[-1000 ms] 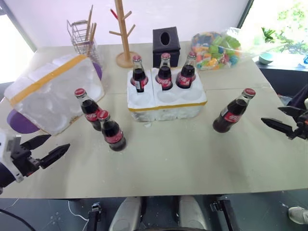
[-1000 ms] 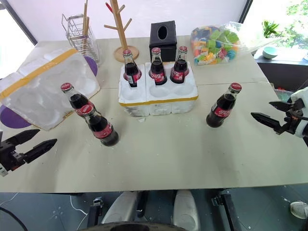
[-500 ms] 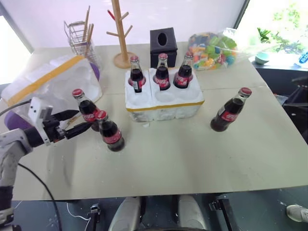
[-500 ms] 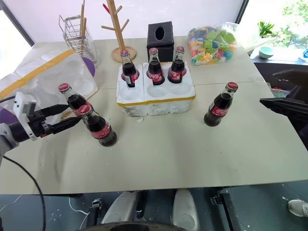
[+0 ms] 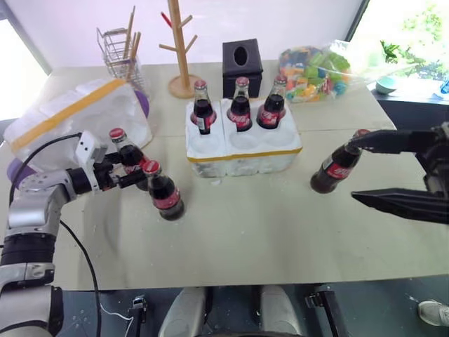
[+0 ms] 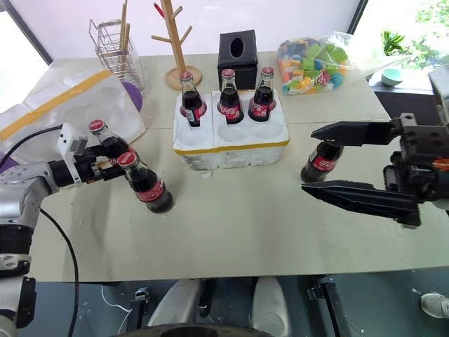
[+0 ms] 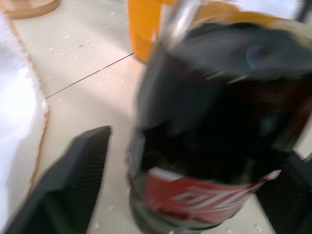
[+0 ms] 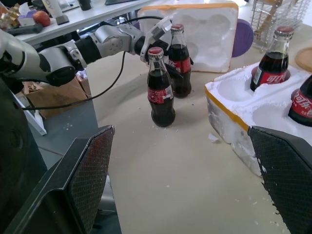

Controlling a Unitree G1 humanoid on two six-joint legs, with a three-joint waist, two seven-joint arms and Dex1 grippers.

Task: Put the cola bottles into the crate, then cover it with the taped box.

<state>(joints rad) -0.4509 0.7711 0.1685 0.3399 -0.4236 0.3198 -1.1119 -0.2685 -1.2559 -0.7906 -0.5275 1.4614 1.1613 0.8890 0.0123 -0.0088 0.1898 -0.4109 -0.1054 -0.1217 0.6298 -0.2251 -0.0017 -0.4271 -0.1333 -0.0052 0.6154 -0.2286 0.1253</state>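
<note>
Three cola bottles stand in the back row of the crate, a low white foam tray with a yellow band. Two more stand left of it on the table, a back one and a front one. My left gripper straddles the back bottle, open, with a gap at one finger. Another bottle leans on the right. My right gripper hangs wide open, raised close to the camera and pointing left. The taped box lies tipped at the far left.
Along the back stand a wire rack, a wooden mug tree, a black tissue box and a bag of coloured blocks. A purple plate lies under the taped box. The table's front edge is near.
My left gripper has reached forward to the back left bottle and is around it, still wide open. My right gripper has risen and swung in towards the left, and now looms large.
</note>
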